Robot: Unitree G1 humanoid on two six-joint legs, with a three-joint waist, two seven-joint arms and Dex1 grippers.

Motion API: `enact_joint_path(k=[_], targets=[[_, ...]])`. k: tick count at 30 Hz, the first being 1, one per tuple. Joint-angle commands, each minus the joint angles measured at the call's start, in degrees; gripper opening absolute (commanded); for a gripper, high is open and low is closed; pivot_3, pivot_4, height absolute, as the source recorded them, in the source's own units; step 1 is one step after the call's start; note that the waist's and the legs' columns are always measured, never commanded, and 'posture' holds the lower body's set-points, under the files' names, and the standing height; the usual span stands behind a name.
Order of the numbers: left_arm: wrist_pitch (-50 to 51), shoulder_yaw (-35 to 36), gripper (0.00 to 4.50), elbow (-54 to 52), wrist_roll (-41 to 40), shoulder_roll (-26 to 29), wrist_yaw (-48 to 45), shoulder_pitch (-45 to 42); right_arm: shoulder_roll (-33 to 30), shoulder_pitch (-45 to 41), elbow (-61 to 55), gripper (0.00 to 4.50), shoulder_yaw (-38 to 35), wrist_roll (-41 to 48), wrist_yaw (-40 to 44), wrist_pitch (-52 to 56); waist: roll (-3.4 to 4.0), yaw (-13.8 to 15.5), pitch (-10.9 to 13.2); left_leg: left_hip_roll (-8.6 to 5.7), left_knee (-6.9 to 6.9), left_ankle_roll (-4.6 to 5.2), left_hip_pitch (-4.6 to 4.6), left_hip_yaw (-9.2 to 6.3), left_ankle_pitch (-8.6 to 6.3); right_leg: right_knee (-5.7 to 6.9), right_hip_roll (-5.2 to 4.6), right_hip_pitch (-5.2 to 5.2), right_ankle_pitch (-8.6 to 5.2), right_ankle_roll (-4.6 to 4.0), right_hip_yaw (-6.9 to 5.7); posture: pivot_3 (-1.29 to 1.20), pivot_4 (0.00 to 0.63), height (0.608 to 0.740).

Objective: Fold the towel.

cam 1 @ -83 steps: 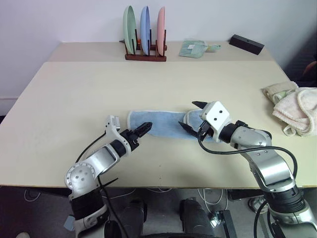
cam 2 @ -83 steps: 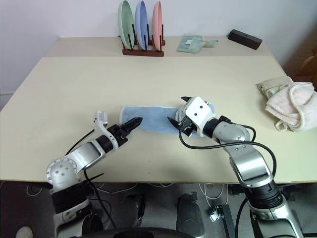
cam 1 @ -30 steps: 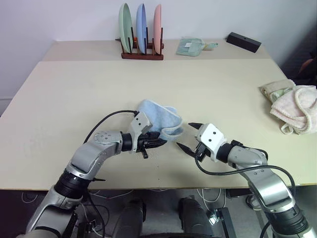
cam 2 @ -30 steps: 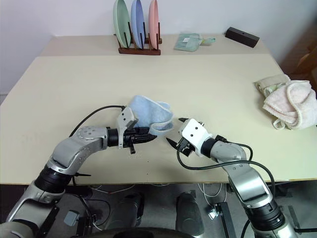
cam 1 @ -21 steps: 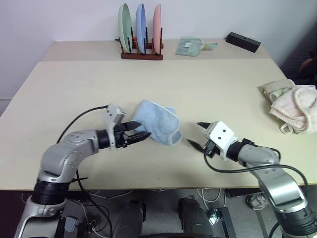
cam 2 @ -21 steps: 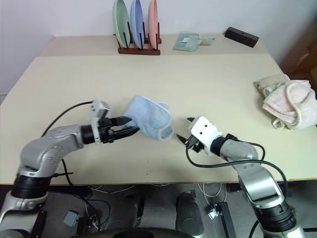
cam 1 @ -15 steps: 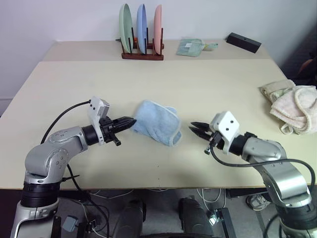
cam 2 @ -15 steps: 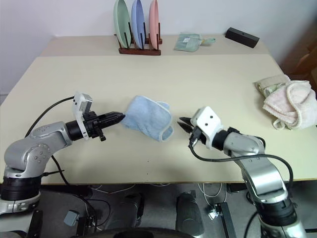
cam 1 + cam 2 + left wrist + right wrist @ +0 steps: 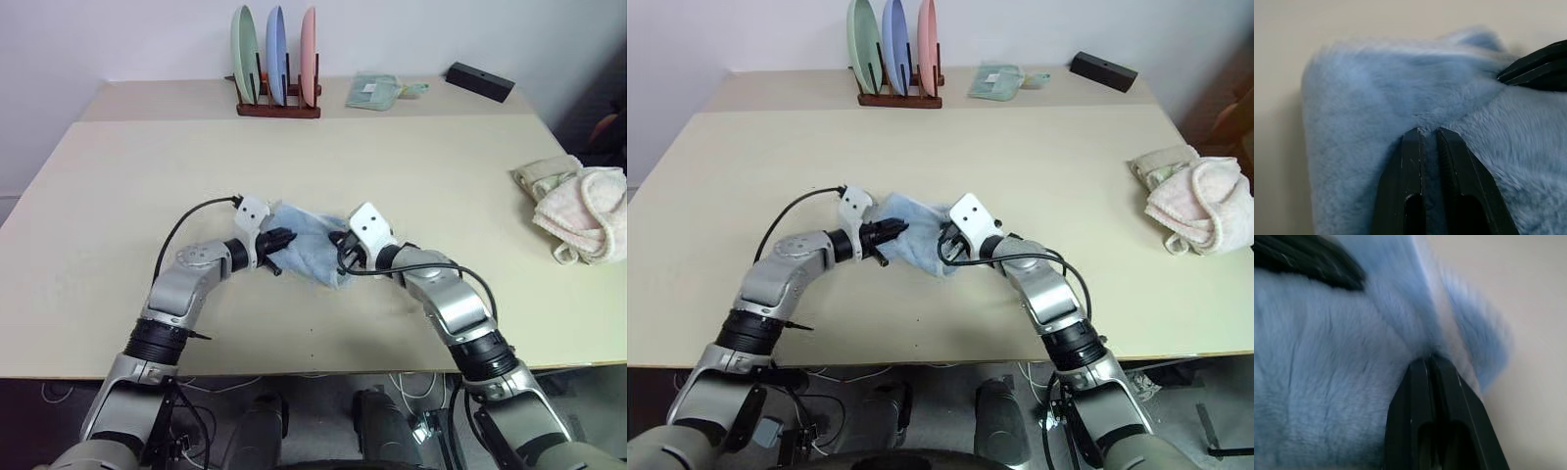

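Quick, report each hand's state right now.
Left hand: closed, empty, at the left side of the light blue towel.
Right hand: closed, empty, at the right side of the same towel.

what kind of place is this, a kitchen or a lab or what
Probably a lab or test room set up with household props: a plain cream table against a bare wall, a wooden rack of three plates, a pile of spare towels, and cables on the floor.
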Motion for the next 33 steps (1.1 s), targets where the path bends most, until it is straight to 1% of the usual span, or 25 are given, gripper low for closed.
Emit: enact_joint_path(k=[1,2,5,7,8,10,11,13,15,17,19,24,28,29,31,33], targets=[[-2.0,0.2,0.49,3.3,2.7,0.4,-0.2,1.7,0.2,1.6,1.7,0.08,1.5,-2.3,-0.1,-1.6,0.01,0.0,0.0,0.00,0.02,0.00,0.04,0.00,0.00,0.08,0.00,0.03,0.00,0.00,0.00,0.00,0.150,0.740],[-2.5,0.6,0.49,3.5,2.7,0.1,0.1,1.9,0.5,2.1,1.3,0.08,0.9,-2.5,-0.7,-2.4,0.00,-0.1,0.0,0.00,0.05,0.00,0.06,0.00,0.00,0.16,0.00,0.02,0.00,0.00,0.00,0.00,0.150,0.740],[-3.5,4.1,0.49,0.9,-0.5,-1.9,0.7,2.4,2.3,2.9,-3.1,0.08,-3.6,0.6,-1.8,-1.6,0.01,-0.1,0.0,0.01,0.07,0.00,0.16,-0.01,0.00,0.32,0.01,0.08,-0.01,0.00,0.00,0.00,0.150,0.740],[-3.5,8.8,0.49,-2.4,-4.7,-2.7,0.6,2.3,3.4,3.6,-9.7,0.60,-8.3,6.6,-0.7,5.0,0.02,-0.1,0.0,0.02,0.10,0.00,0.14,-0.03,0.00,0.34,0.01,0.06,-0.01,0.00,0.00,0.00,0.150,0.740],[-3.2,10.5,0.49,-3.9,-5.9,-2.6,0.6,2.4,3.9,3.8,-12.3,0.94,-10.3,9.1,-0.8,8.4,0.00,-0.1,0.0,0.02,0.11,0.00,0.06,-0.04,0.00,0.35,0.01,-0.02,-0.01,0.00,0.00,0.00,0.150,0.740],[-2.6,11.9,0.49,-5.6,-6.6,-1.9,0.4,2.8,4.5,4.0,-15.1,1.92,-12.8,11.9,-1.7,13.4,0.00,-0.1,0.0,0.02,0.11,-0.01,-0.05,-0.06,0.00,0.39,0.02,-0.18,0.00,0.00,0.01,0.00,0.150,0.740],[-2.2,12.6,0.49,-6.9,-6.9,-0.7,-0.2,3.4,5.1,4.4,-16.9,2.35,-15.2,14.6,-2.2,17.8,0.01,0.0,0.0,0.02,0.10,-0.01,-0.06,-0.06,0.01,0.41,0.02,-0.20,-0.01,0.00,0.01,0.00,0.150,0.740],[-2.3,13.6,0.49,-10.0,-7.2,3.3,-3.7,5.7,7.2,5.9,-20.3,3.42,-20.7,20.5,-4.1,26.8,0.01,-0.1,0.0,0.03,0.06,-0.01,-0.05,-0.08,0.00,0.42,0.04,-0.21,-0.01,-0.01,0.01,0.00,0.150,0.740],[-1.8,13.7,0.49,-12.3,-8.1,6.5,-6.9,7.7,9.1,6.8,-21.9,4.46,-24.0,23.7,-6.0,32.7,0.03,-0.1,0.0,0.04,0.01,-0.01,-0.05,-0.08,0.00,0.40,0.05,-0.22,-0.02,-0.02,0.02,0.00,0.150,0.740],[-1.3,13.1,0.49,-14.3,-8.6,9.5,-10.2,9.8,10.8,7.3,-21.9,4.46,-25.9,25.4,-8.0,36.8,0.07,0.0,0.0,0.05,-0.01,0.00,-0.06,-0.07,0.00,0.39,0.05,-0.24,-0.02,-0.03,0.02,0.00,0.150,0.740],[-0.8,12.7,0.49,-16.1,-9.1,11.5,-12.6,11.6,12.0,7.4,-20.9,4.46,-26.1,26.0,-9.3,38.6,0.09,0.0,0.1,0.05,-0.01,0.00,-0.06,-0.04,0.00,0.39,0.05,-0.24,-0.02,-0.04,0.03,0.00,0.150,0.740],[0.2,13.1,0.49,-18.0,-9.8,11.3,-12.5,13.3,17.6,4.6,-15.3,4.46,-28.1,27.6,-12.8,40.1,0.10,-0.1,0.1,0.05,0.01,0.00,-0.04,-0.03,0.00,0.40,0.06,-0.23,-0.02,-0.04,0.03,0.00,0.150,0.740],[1.5,13.5,0.49,-20.5,-11.1,11.0,-12.5,14.6,22.2,0.2,-8.9,4.46,-28.5,28.5,-14.2,38.2,0.10,-1.5,0.1,0.10,-0.03,-0.01,-0.02,-0.04,0.00,0.44,0.10,-0.26,-0.02,-0.04,0.03,0.00,0.150,0.740],[1.7,13.2,0.49,-21.0,-11.0,11.1,-12.4,15.0,22.8,-0.8,-7.1,4.23,-27.9,28.2,-14.1,37.2,0.10,-1.7,0.1,0.12,-0.05,0.00,-0.02,-0.03,0.00,0.46,0.11,-0.32,-0.02,-0.05,0.04,0.00,0.150,0.740],[1.6,12.9,0.49,-21.8,-10.6,11.1,-12.2,15.6,23.9,-2.1,-4.2,3.62,-27.5,27.5,-14.5,35.1,0.12,-1.7,0.1,0.15,-0.08,0.00,-0.02,-0.03,0.00,0.48,0.15,-0.36,-0.01,-0.06,0.04,0.00,0.150,0.740],[1.7,12.8,0.49,-22.1,-10.4,11.1,-11.9,16.0,24.8,-3.1,-2.5,2.60,-28.1,27.9,-15.0,33.8,0.13,-1.7,0.1,0.15,-0.11,0.00,-0.02,-0.03,0.00,0.48,0.15,-0.36,-0.01,-0.06,0.04,0.00,0.150,0.740]])
